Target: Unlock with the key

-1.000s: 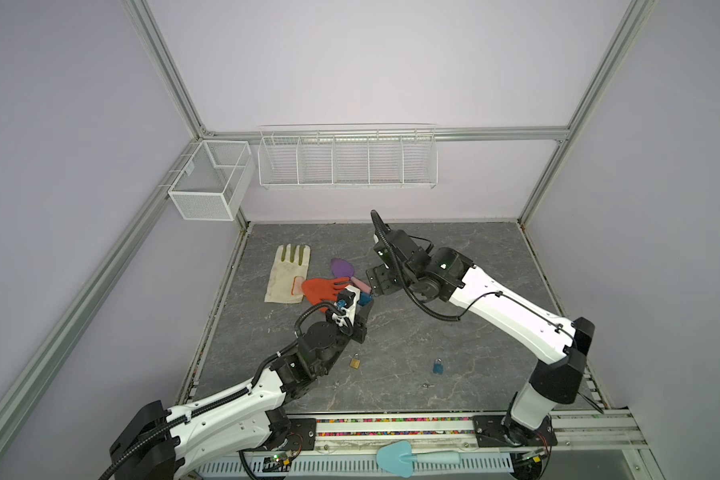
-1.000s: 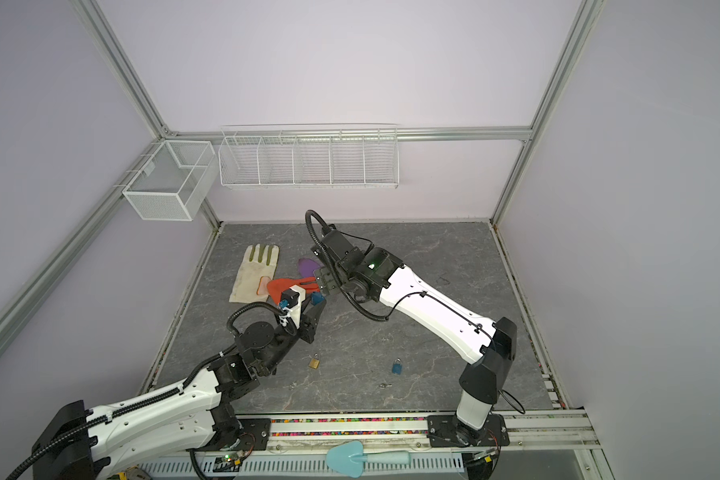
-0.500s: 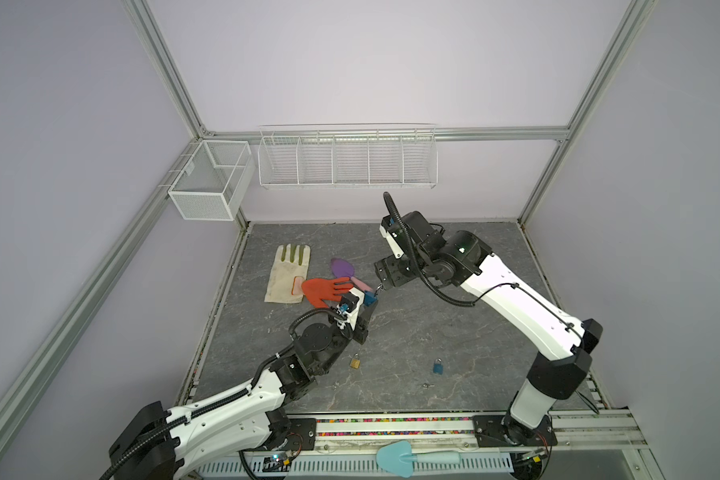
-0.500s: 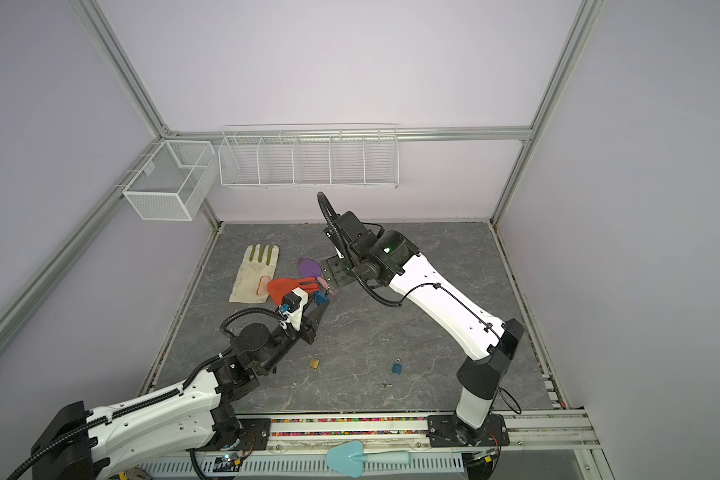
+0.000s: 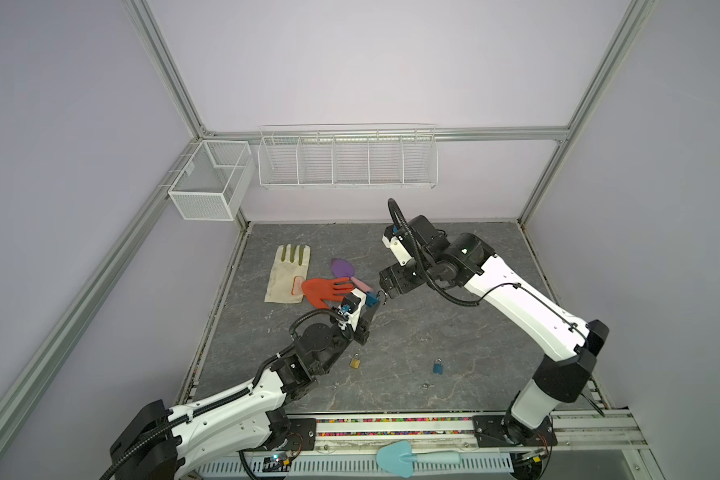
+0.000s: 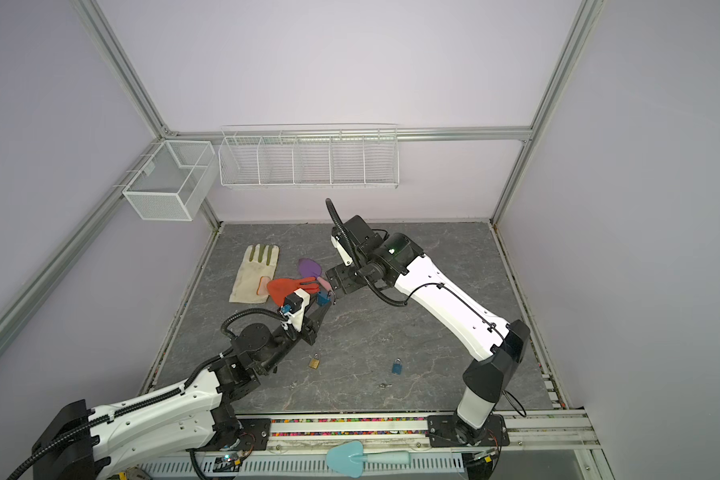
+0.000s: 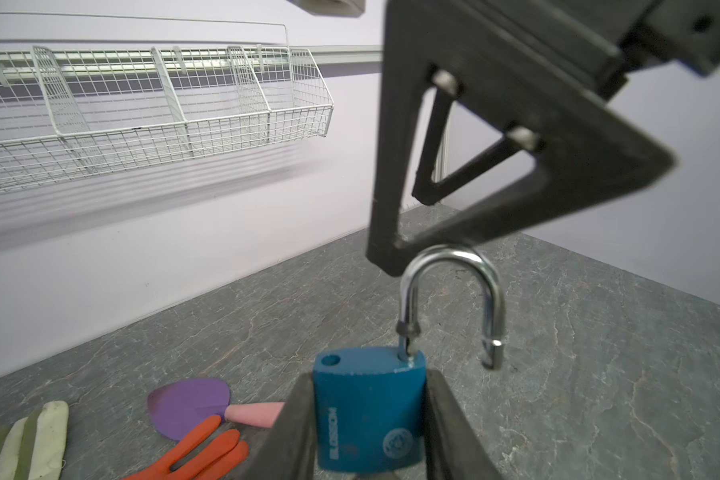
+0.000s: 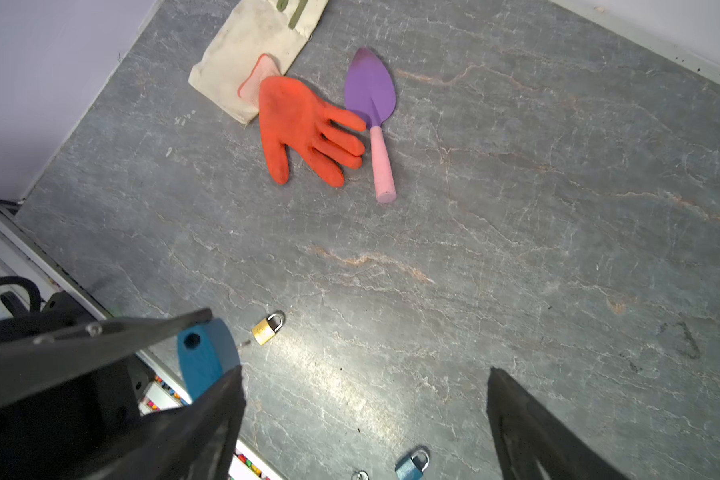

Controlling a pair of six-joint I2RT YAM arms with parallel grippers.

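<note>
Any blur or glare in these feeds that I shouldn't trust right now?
Left wrist view: blue padlock sharp, wire basket sharp too. Right wrist view: glare patch on the table beside the brass padlock; right gripper dark and soft. Both top views: evenly lit, sharp.

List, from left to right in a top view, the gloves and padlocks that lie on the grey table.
cream glove → orange glove → gold padlock → blue padlock
</note>
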